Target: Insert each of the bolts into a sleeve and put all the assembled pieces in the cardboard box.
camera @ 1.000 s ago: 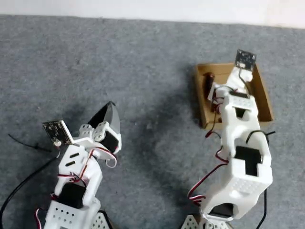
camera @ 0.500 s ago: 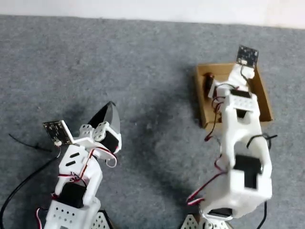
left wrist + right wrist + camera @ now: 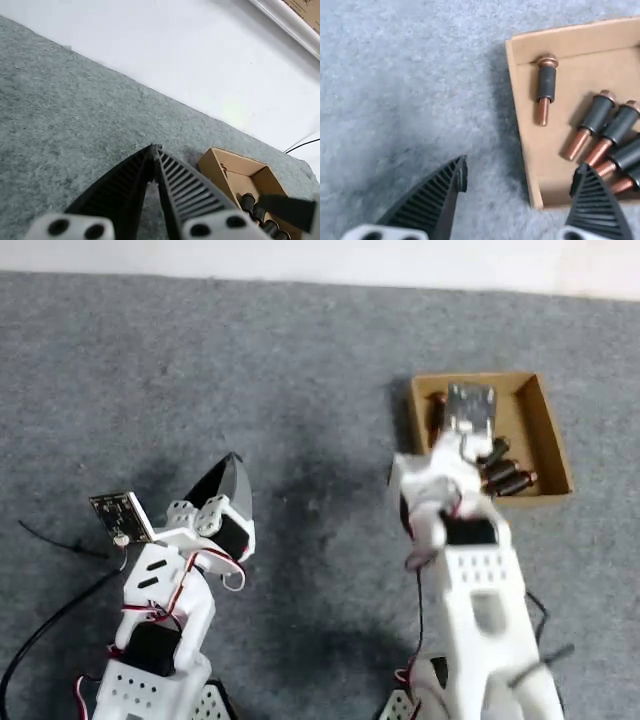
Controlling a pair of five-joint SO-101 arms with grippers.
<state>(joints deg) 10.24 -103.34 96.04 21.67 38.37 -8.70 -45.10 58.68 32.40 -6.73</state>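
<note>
Your left claw (image 3: 232, 462) sits clenched and empty over the carpet (image 3: 300, 370); your right claw (image 3: 522, 170) hangs wide open, holding nothing, above the box's (image 3: 560, 42) edge. I count five sleeved bolts (image 3: 545, 85) lying in that one box, none loose that I can see. So this looks like wrap-up: just back the right arm off cleanly.

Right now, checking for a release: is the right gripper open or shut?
Open. The right gripper's fingers stand wide apart with nothing between them, one over the grey mat, one at the cardboard box's edge.
</note>
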